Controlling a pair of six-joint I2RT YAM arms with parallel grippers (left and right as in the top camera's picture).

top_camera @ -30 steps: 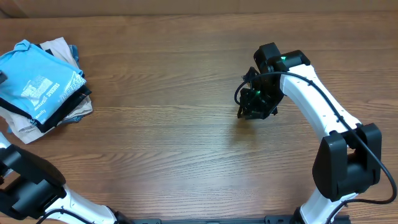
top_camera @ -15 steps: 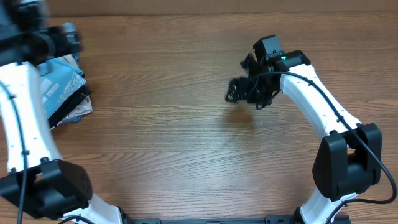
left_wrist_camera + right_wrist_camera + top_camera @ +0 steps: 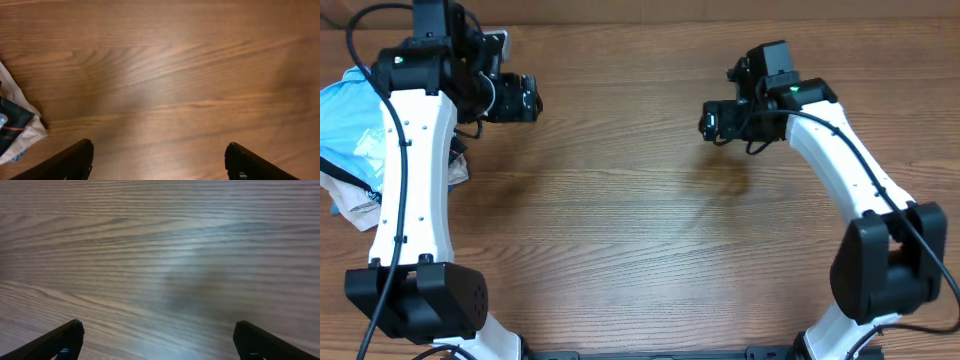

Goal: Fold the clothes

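The clothes, a light blue T-shirt [image 3: 344, 125], lie folded on a pile at the table's far left edge, partly hidden by my left arm. My left gripper [image 3: 527, 98] hangs to the right of the pile, apart from it. In the left wrist view its fingers [image 3: 75, 160] stand wide open over bare wood. My right gripper [image 3: 708, 121] is over the table's right half, far from the shirt. The right wrist view shows its fingers [image 3: 65, 337] spread wide with only wood between them.
Under the blue shirt lie white and beige garments [image 3: 355, 205] and a dark one [image 3: 457, 158]. A corner of that pile [image 3: 22, 137] shows at the left edge of the left wrist view. The wooden table [image 3: 640, 230] spreads between the two arms.
My left gripper swung to the right, away from the pile at the far left. The blue shirt still looks folded. My right gripper opened and moved farther back.
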